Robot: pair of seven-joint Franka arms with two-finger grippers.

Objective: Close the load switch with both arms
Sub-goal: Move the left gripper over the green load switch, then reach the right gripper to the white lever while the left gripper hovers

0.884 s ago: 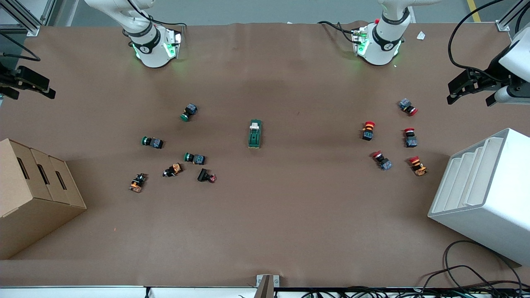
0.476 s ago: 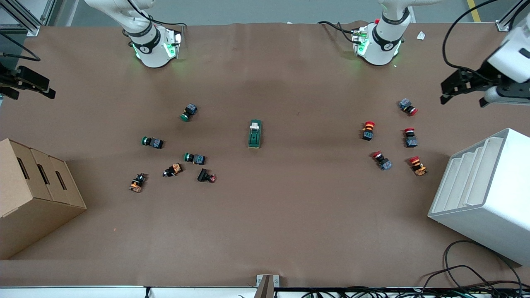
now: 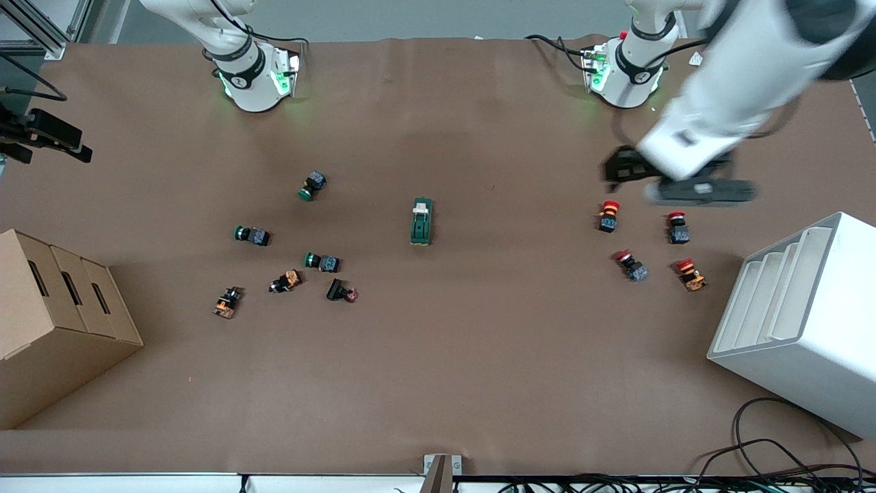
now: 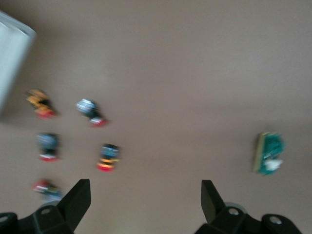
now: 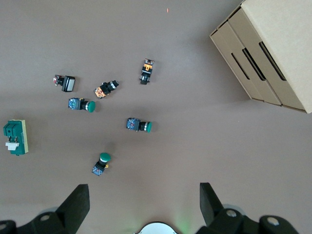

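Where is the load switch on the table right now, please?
The load switch lies mid-table in the front view, between the green push buttons and the red push buttons.

Brown table point(image 3: 438, 383) (evenly lit)

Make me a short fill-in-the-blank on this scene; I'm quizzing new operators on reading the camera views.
1. The load switch lies on the table, touched by ____ gripper.
2. The left gripper hangs over the push buttons with ____ caps.
3. The right gripper has its fingers ____.
4. The cardboard box sits toward the ____ arm's end of the table.

Missing words: neither; red; open; right
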